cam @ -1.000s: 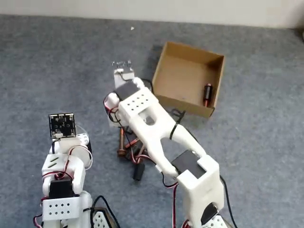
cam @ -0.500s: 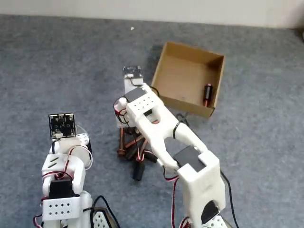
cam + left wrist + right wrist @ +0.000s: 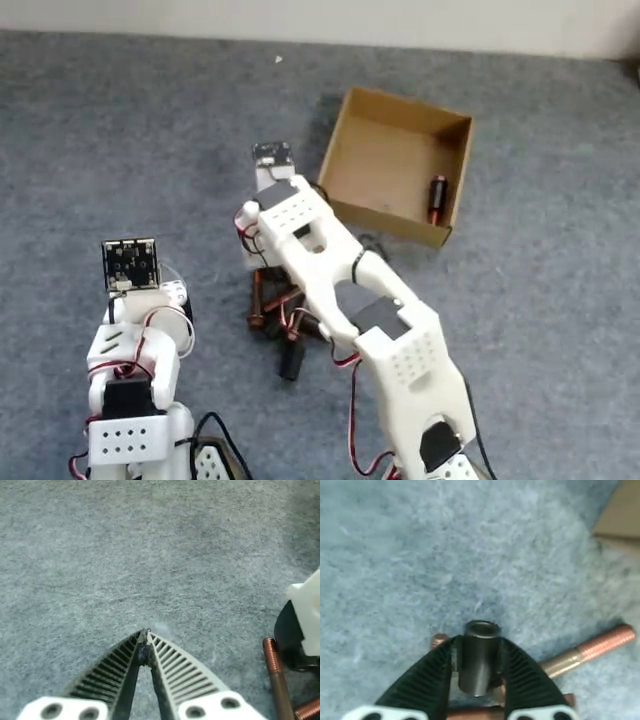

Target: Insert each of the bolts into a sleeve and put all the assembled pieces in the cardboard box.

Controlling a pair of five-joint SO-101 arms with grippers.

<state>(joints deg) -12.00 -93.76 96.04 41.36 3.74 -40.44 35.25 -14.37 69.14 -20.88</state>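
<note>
All grey carpet (image 3: pixel 120 110) underneath, pale strip (image 3: pixel 300 18) along far edge.
Right gripper (image 3: pixel 478 643) clamped on dark sleeve (image 3: pixel 479 657) above copper bolts (image 3: pixel 600 642); left gripper (image 3: pixel 146 636) pressed together, empty.

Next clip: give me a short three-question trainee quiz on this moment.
1. True or false: the left gripper is shut on a bolt.
2. The right gripper holds: A) a copper bolt, B) a black sleeve, C) nothing.
3. How many assembled pieces lie in the cardboard box?
Key: 1 false, it is shut on nothing; 2 B; 3 one.
</note>
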